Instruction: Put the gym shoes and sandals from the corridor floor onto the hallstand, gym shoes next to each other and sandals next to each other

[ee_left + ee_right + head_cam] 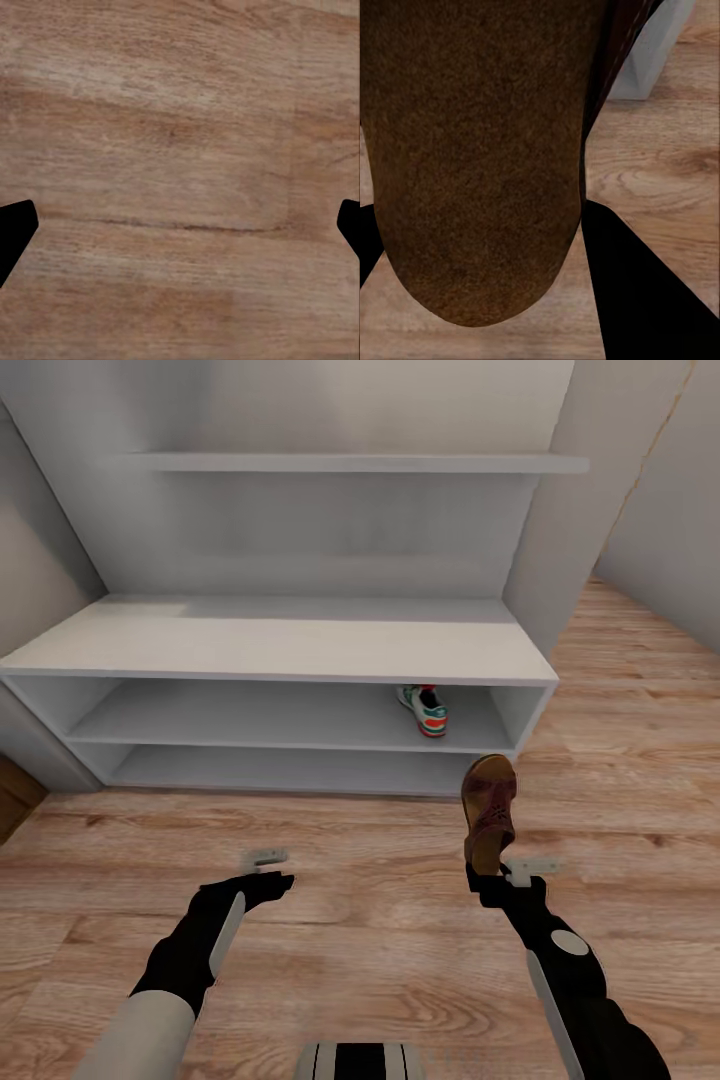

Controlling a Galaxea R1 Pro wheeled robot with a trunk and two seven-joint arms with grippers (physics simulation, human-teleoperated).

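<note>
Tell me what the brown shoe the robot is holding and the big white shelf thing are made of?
The sandal in the right pincer looks like dark-brown leather: matte, with a grainy, suede-like sole in the right wrist view. The shoe rack looks like painted wood or laminate board: smooth, flat, pale grey-white panels. It is a render, so both are guesses.

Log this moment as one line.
right tool: holding sandal | left tool: open, empty | gym shoe: on hallstand upper shelf
</note>
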